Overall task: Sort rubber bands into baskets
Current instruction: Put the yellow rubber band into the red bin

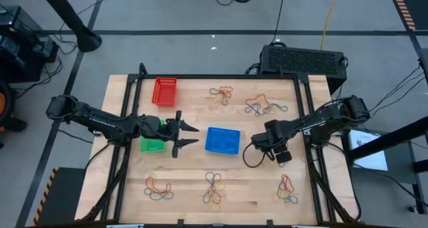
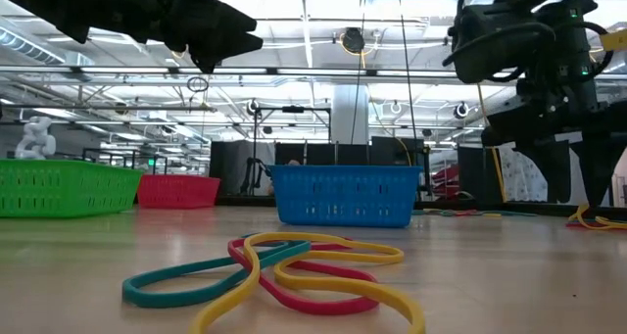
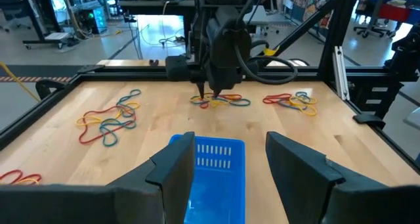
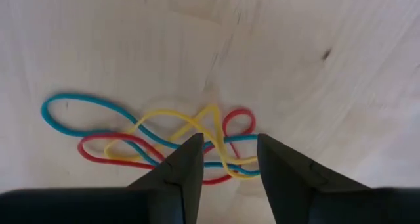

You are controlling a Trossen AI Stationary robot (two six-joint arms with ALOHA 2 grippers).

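Right wrist view is showing the right gripper [image 4: 226,159] spread, hanging directly over a tangle of bands [image 4: 164,142] — its length running across the gap — high view is showing the left gripper [image 1: 186,136] spread, farther off.

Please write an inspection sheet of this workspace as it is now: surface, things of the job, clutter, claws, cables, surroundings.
Surface: wooden table, black frame around it.
Job's things: red basket, green basket and blue basket; rubber bands lie in several mixed piles on the wood.
Clutter: nothing seen.
Claws: left claw open, between the green and blue baskets; right claw open, directly above a tangle of bands.
Cables: black cable loop near the right arm.
Surroundings: black box behind the table; grey floor.
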